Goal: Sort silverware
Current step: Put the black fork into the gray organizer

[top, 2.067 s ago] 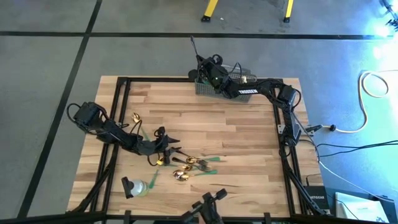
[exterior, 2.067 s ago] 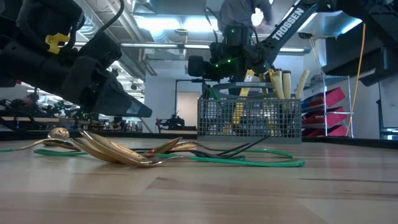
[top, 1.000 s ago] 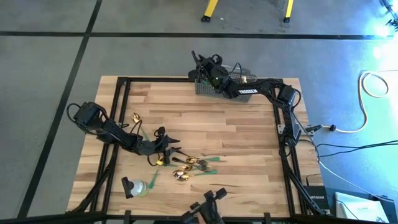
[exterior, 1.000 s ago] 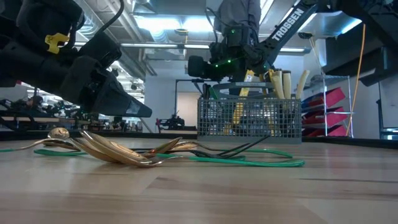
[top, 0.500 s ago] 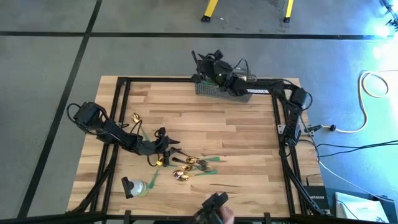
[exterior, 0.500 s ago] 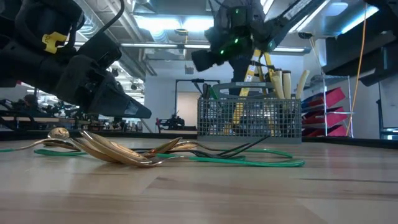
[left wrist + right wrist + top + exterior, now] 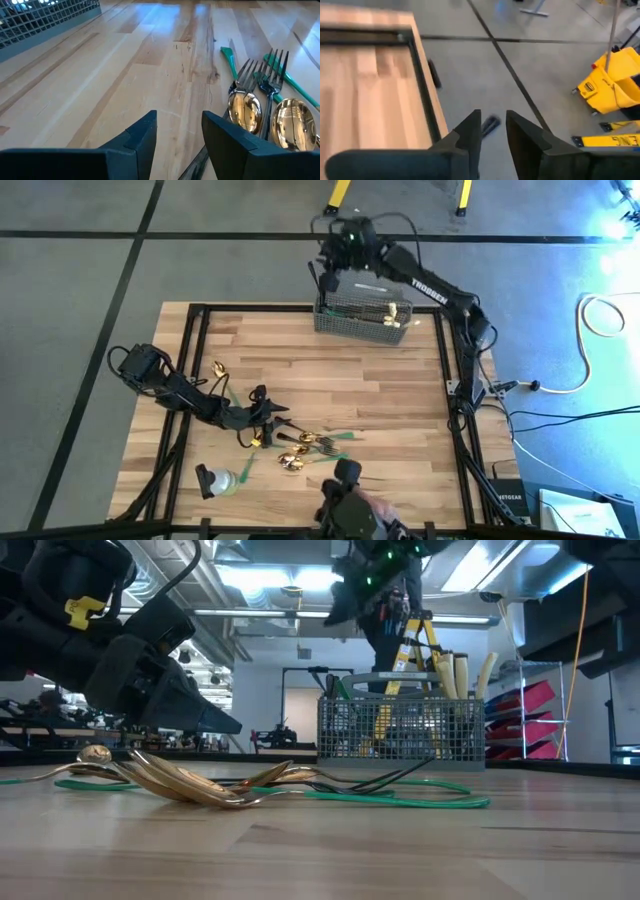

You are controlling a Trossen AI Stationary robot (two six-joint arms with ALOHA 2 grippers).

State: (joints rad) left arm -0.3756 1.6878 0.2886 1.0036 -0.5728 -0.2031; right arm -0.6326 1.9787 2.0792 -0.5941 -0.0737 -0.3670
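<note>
Gold spoons (image 7: 293, 461) and dark forks (image 7: 325, 444) lie heaped flat on the table's near side; cream-handled knives (image 7: 392, 310) stand upright

Silverware (image 7: 300, 448) lies near the table's (image 7: 330, 380) front edge, the mesh basket (image 7: 361, 318) at its back edge.

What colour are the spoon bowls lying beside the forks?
Shiny gold spoon bowls; clearest in the left wrist view.

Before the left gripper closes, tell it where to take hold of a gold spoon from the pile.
Grip the handle, not the bowl: the gold spoons lie flat with rounded, slick bowls wedged against the forks. Come from above with the left gripper, fingers straddling the thin handle. Which handle lies freest I cannot tell.
</note>
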